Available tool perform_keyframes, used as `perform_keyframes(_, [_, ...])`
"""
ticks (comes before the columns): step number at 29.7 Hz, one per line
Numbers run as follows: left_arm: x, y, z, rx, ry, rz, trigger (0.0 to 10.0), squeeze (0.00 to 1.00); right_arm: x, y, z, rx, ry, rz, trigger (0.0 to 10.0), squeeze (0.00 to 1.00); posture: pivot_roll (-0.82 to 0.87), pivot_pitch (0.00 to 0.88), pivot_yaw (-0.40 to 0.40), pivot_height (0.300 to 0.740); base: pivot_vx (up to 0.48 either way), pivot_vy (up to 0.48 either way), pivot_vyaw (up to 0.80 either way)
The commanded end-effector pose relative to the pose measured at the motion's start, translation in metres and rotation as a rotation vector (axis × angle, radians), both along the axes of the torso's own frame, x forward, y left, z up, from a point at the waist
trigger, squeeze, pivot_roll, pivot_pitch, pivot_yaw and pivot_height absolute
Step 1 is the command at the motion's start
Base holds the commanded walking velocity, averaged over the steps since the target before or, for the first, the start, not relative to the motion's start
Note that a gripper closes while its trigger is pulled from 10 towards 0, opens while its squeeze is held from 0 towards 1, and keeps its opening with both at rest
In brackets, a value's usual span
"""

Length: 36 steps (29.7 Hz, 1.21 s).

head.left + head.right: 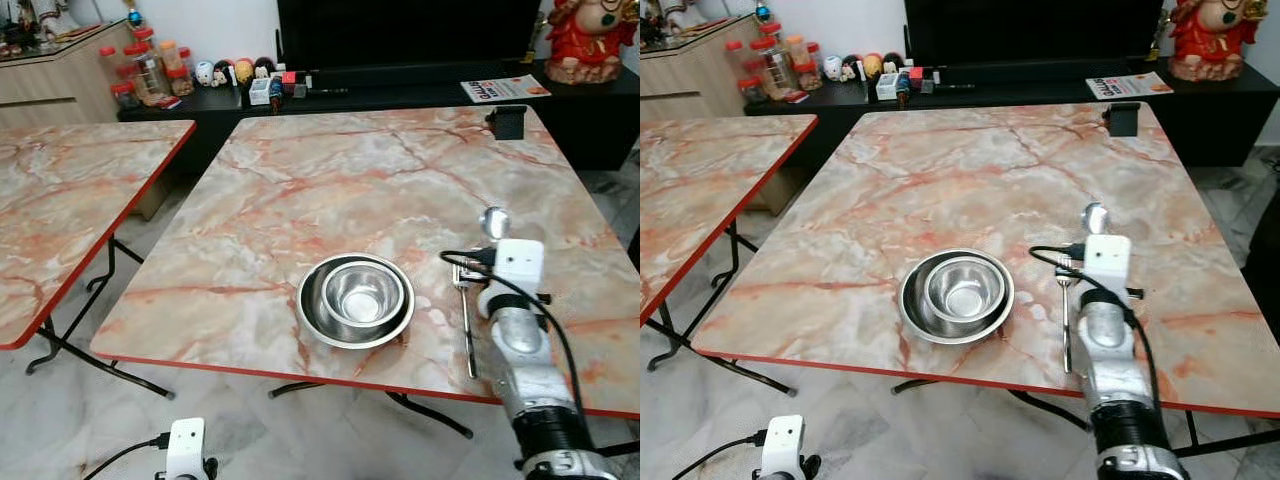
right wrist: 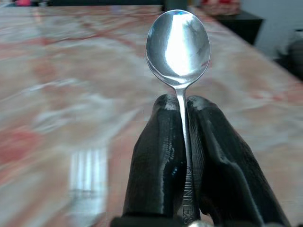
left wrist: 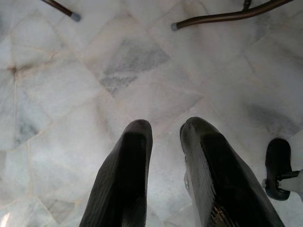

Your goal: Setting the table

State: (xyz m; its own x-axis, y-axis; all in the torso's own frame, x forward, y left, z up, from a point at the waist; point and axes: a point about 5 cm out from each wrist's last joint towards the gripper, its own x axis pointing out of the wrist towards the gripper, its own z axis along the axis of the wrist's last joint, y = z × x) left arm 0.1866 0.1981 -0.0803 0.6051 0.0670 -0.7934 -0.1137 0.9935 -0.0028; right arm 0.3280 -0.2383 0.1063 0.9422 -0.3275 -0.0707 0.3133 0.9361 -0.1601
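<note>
The marble-patterned desk (image 1: 330, 170) with its thin red edge has broad bare room across its far half; a second desk (image 1: 60, 200) stands apart on the left, a floor gap between. Near the front edge sit two nested shiny steel bowls (image 1: 356, 298), round and smooth. A slim fork (image 1: 466, 320) lies right of them. The right gripper (image 2: 184, 123) has its jaws clamped on a polished spoon (image 2: 178, 45) (bowl end raised). The left gripper (image 3: 163, 142) hangs over pale floor tiles, jaws slightly parted.
</note>
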Motion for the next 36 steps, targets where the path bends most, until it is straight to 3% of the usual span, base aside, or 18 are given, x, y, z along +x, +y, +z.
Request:
perform_keyframes(1, [0.004,0.008,0.003,0.014,-0.013,0.002,10.0,0.0,0.003,0.001,0.007,0.005,-0.018,-0.003,10.0,0.0,-0.24,0.0,0.139,0.74,0.0,0.0,0.0])
perform_keyframes(4, [0.004,0.007,0.003,0.012,-0.012,-0.003,10.0,0.0,-0.002,-0.006,0.0,0.002,0.014,-0.023,10.0,0.0,-0.24,0.0,0.14,0.74,0.0,0.0,0.0])
perform_keyframes(11, [0.003,0.007,0.003,0.011,-0.008,-0.011,10.0,0.0,-0.01,-0.002,-0.01,-0.001,0.061,0.026,10.0,0.0,-0.24,0.0,0.142,0.74,0.0,0.0,0.0])
perform_keyframes(24, [0.002,0.002,0.002,-0.003,-0.01,-0.022,10.0,0.0,-0.022,-0.014,-0.003,-0.021,0.082,0.099,10.0,0.0,-0.25,0.0,0.139,0.74,0.0,0.0,0.0])
perform_keyframes(36, [0.003,0.003,0.002,-0.003,-0.012,-0.036,10.0,0.0,-0.032,-0.006,-0.01,0.024,0.128,0.172,10.0,0.0,-0.25,0.0,0.144,0.74,0.0,0.0,0.0])
